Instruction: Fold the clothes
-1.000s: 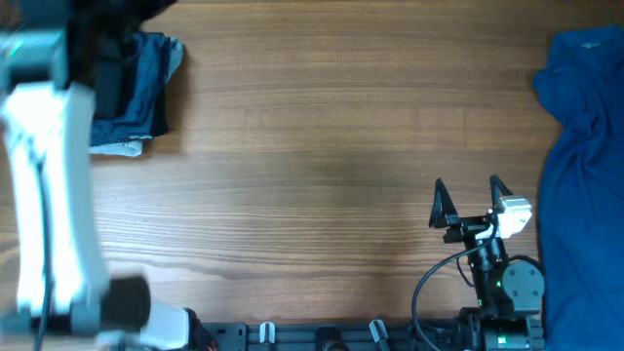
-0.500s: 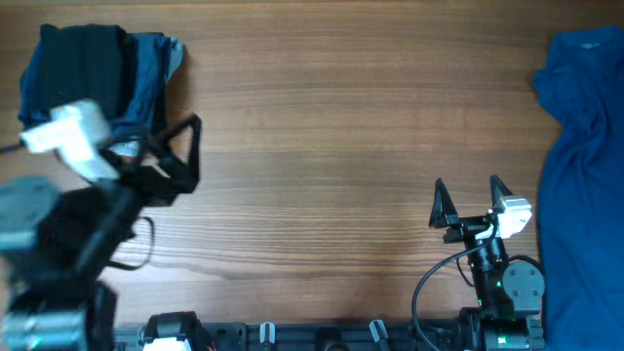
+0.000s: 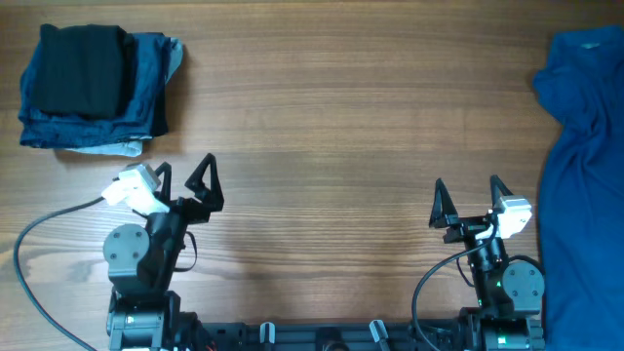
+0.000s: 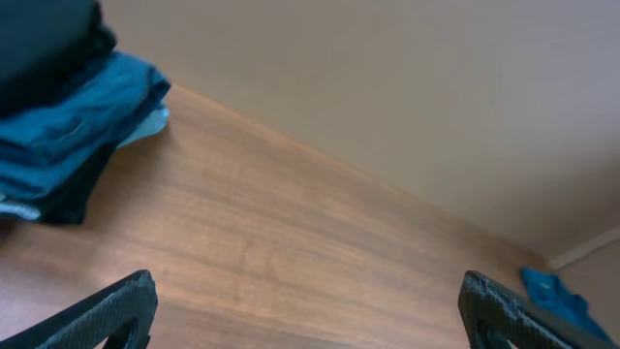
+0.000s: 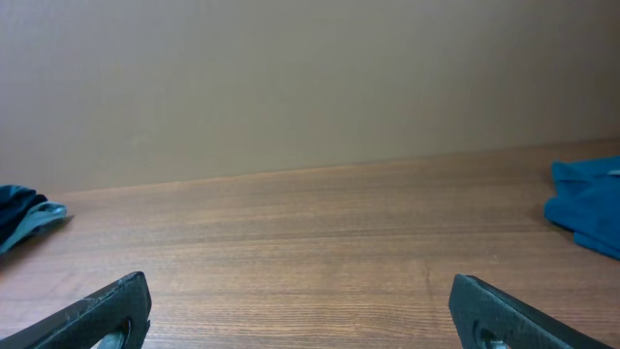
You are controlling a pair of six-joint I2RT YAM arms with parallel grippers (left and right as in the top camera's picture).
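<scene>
The left tool [image 3: 184,168] and the right tool [image 3: 468,185] were held wide open and empty over the near side of the bench [image 3: 331,127]. The black shirt [image 3: 83,57] was found folded on top of the dark blue garments [image 3: 148,93] at the far left. A royal blue garment [image 3: 585,166] was heaped along the right edge.

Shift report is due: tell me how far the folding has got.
Done: the black shirt lies folded on the dark blue pile. In hand: nothing; the left gripper and right gripper are open and empty. Left: the blue garment at the right edge looks unfolded.
</scene>
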